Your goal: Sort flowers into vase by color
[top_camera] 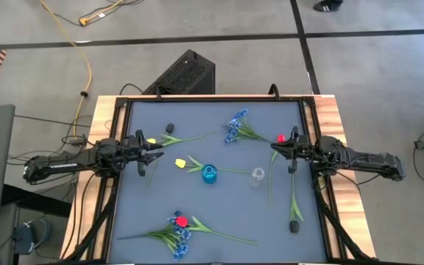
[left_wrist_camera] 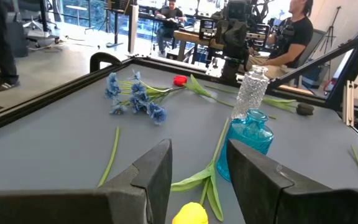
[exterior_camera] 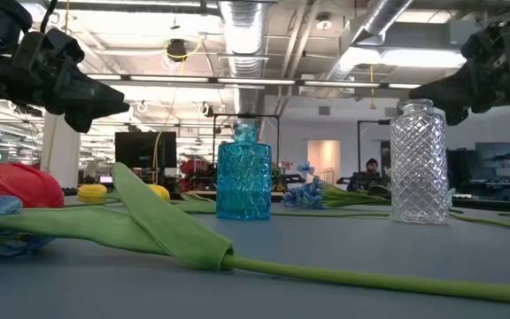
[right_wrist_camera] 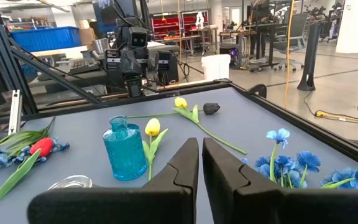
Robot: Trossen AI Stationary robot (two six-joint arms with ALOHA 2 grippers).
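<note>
Yellow tulip (left_wrist_camera: 190,214) lies just ahead of my left claw (left_wrist_camera: 197,171), open, empty, stem pointing away toward the blue vase (left_wrist_camera: 251,138).

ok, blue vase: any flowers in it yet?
Empty. The blue vase stands upright with nothing in its neck; the yellow tulip lies on the table beside it, as the right wrist view also shows.

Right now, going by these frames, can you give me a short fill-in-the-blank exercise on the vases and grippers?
1. The blue vase holds ____ flowers.
2. Beside it stands a ____ glass vase.
3. The left gripper hangs with its fingers ____.
4. The tulip below it is ____.

Missing words: no; clear; open; yellow
</note>
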